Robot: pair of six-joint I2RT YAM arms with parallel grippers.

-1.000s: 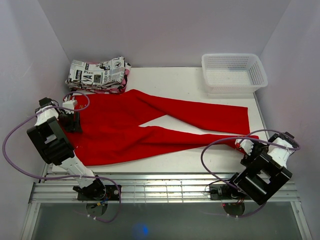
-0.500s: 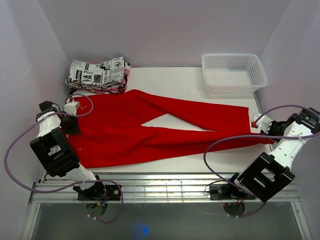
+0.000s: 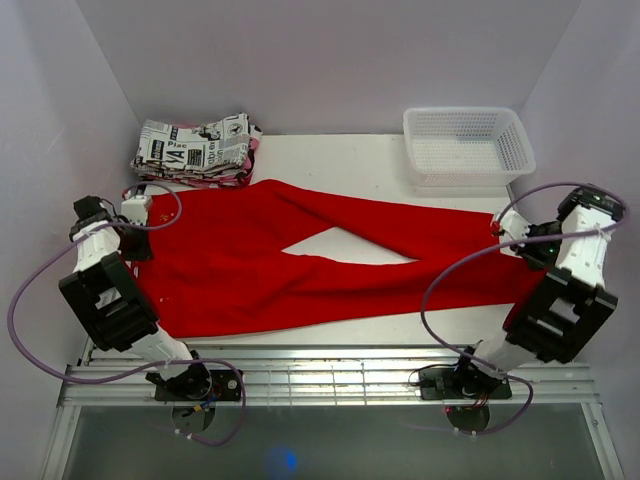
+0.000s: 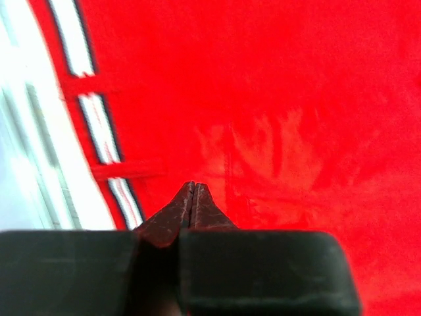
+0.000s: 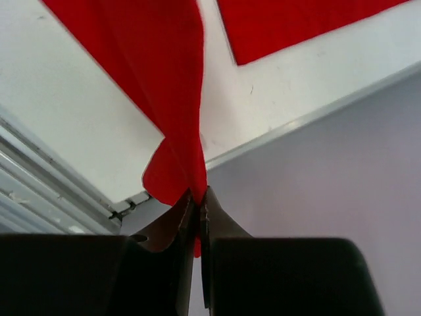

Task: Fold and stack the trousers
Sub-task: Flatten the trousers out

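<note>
Top external: basket (image 3: 466,178) and printed garment (image 3: 195,148) border trousers (image 3: 240,270).

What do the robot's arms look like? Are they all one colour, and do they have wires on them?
Not one colour. The left arm and right arm are chunky black blocks joined by white pieces, on small round bases. A long purple cable loops off each arm. The left gripper and right gripper each have two thin dark fingers poking out of a black block.
</note>
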